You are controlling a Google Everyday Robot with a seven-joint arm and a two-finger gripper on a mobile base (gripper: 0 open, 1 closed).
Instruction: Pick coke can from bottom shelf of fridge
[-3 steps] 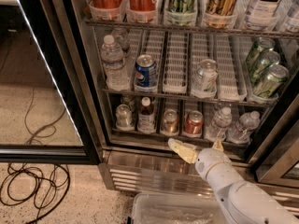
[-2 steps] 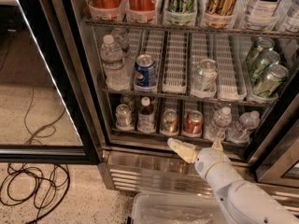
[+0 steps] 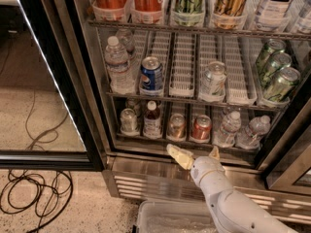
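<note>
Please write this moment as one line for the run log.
phase: reach | gripper: fingers open, at fridge sill, below coke can | coke can: upright on bottom shelf, not grasped

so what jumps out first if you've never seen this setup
The fridge stands open and fills the view, its racks lined with cans and bottles. The gripper hangs open just outside the front edge of the bottom shelf. Straight beyond the gripper, the red coke can stands on that shelf, right of a copper-brown can.
</note>
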